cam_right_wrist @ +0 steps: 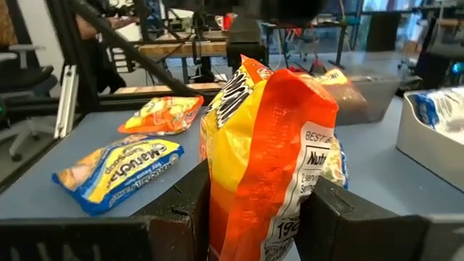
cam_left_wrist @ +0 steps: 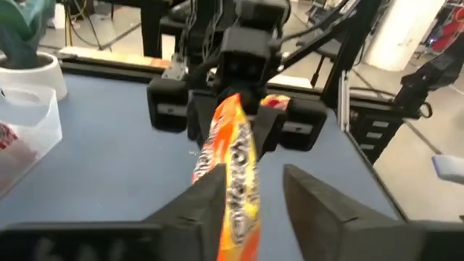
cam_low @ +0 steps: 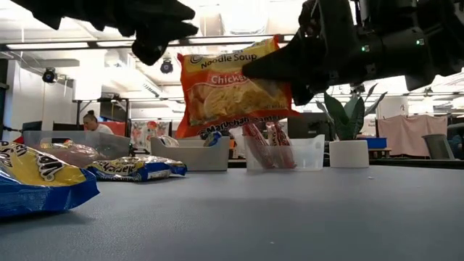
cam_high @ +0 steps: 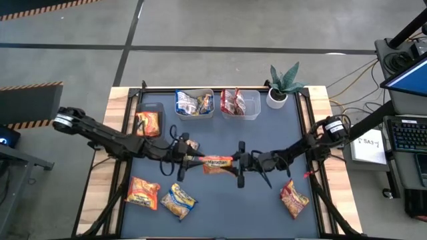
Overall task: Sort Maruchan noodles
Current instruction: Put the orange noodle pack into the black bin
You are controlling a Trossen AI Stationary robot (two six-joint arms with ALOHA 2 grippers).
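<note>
Blue packet [cam_low: 36,181] lies nearest, while mid-counter my right hand [cam_high: 241,162] grips the orange packet [cam_high: 217,161], my left hand [cam_high: 179,159] loosening: mid-handover; next, carry it toward the eleven-o'clock tub [cam_high: 149,109].

We see the orange noodle packet [cam_right_wrist: 272,156] as glossy, crinkled plastic film, and the yellow-and-blue packet [cam_right_wrist: 119,172] on the table shines the same way. The tabletop [cam_low: 290,217] looks matt, smooth and blue-grey, edged by pale bare wood [cam_high: 119,107]. The tubs [cam_low: 304,154] are smooth plastic, and the gripper fingers [cam_right_wrist: 185,210] look matt black.
</note>
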